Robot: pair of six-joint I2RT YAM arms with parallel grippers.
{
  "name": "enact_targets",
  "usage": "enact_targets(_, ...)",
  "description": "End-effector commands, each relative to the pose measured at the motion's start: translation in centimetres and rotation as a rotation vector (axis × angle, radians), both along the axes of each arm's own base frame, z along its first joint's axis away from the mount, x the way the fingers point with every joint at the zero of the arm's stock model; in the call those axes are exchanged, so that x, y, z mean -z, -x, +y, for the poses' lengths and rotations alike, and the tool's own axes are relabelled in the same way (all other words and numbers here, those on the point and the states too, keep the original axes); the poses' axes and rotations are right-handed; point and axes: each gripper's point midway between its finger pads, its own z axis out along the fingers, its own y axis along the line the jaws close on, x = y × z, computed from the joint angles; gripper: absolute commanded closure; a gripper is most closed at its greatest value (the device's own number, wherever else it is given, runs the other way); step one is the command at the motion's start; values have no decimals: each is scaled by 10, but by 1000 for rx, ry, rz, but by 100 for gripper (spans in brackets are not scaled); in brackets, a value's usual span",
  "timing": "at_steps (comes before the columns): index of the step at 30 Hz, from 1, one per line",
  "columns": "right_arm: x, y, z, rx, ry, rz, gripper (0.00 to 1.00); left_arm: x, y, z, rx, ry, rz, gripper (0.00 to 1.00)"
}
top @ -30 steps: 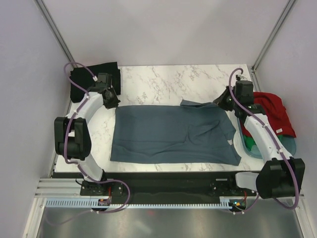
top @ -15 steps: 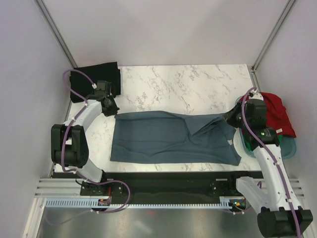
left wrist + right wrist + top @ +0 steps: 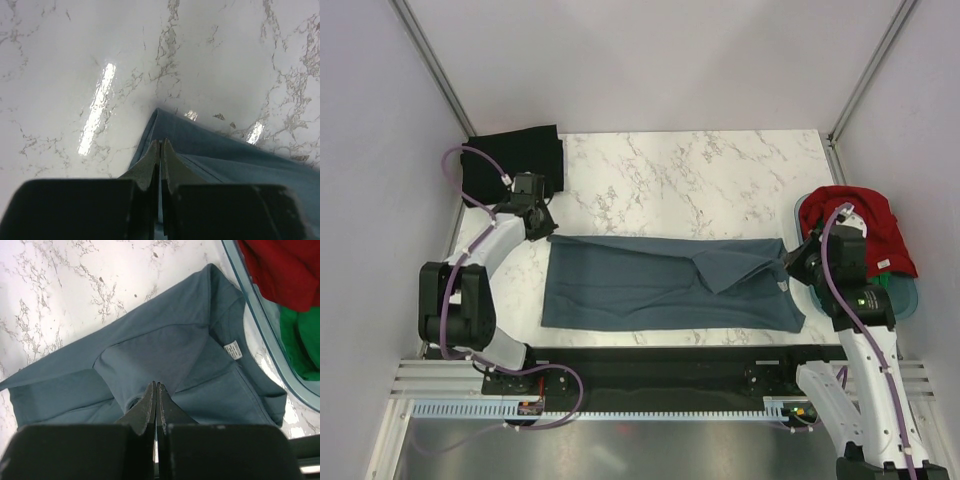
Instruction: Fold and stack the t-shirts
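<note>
The slate blue-grey t-shirt (image 3: 650, 285) lies as a long band across the table, collar end to the right. My left gripper (image 3: 544, 228) is shut on its far left corner, and the cloth (image 3: 225, 155) runs out from between the closed tips (image 3: 160, 142). My right gripper (image 3: 796, 258) is at the collar end, shut (image 3: 156, 385) on a flap of the same shirt (image 3: 150, 350) that rises to its tips. A black t-shirt (image 3: 515, 160) lies folded at the far left corner. A red t-shirt (image 3: 865, 225) and a green one (image 3: 300, 340) sit in the tub.
The pale blue plastic tub (image 3: 910, 295) stands at the table's right edge, its rim (image 3: 265, 335) close to the shirt's collar. Bare marble shows beyond the shirt. Grey walls and metal posts enclose the table.
Both grippers have come toward the near edge, carrying the shirt's far edge with them. The shirt is now a narrower band, and the right arm has swung back beside the tub.
</note>
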Motion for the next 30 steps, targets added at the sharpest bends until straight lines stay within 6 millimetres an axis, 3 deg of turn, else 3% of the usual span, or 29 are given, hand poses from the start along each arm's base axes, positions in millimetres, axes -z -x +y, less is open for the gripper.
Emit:
enact_targets(1, 6, 14, -11, 70, 13, 33, 100, -27, -10, 14, -51, -74, -130, 98)
enact_targets(12, 35, 39, -18, 127, 25, 111, 100, -33, 25, 19, -117, -62, -167, 96)
enact_targets(20, 29, 45, -31, 192, 63, 100, 100, -4, 78, 20, -220, -3, -68, 87)
enact_targets(23, 32, 48, -31, 200, 61, 110, 100, -3, 96, 25, -274, 7, -89, 73)
enact_targets(24, 31, 48, -32, 207, 60, 108, 100, -5, 99, 28, -305, 11, -102, 55)
enact_targets(25, 32, 49, -33, 212, 63, 112, 94, -11, 105, 30, -318, 18, -136, 53)
enact_targets(26, 29, 48, -33, 216, 63, 105, 81, -15, 108, 32, -329, 17, -155, 45)
enact_targets(27, 30, 48, -33, 216, 65, 117, 59, -20, 109, 36, -347, 14, -181, 25)
enact_targets(28, 28, 48, -33, 216, 64, 114, 11, -31, 110, 37, -350, 22, -228, 21)
enact_targets(29, 26, 48, -32, 214, 59, 112, 2, -36, 109, 38, -350, 20, -248, 20)
enact_targets(30, 25, 48, -31, 206, 54, 110, 2, -42, 108, 39, -333, 11, -263, 20)
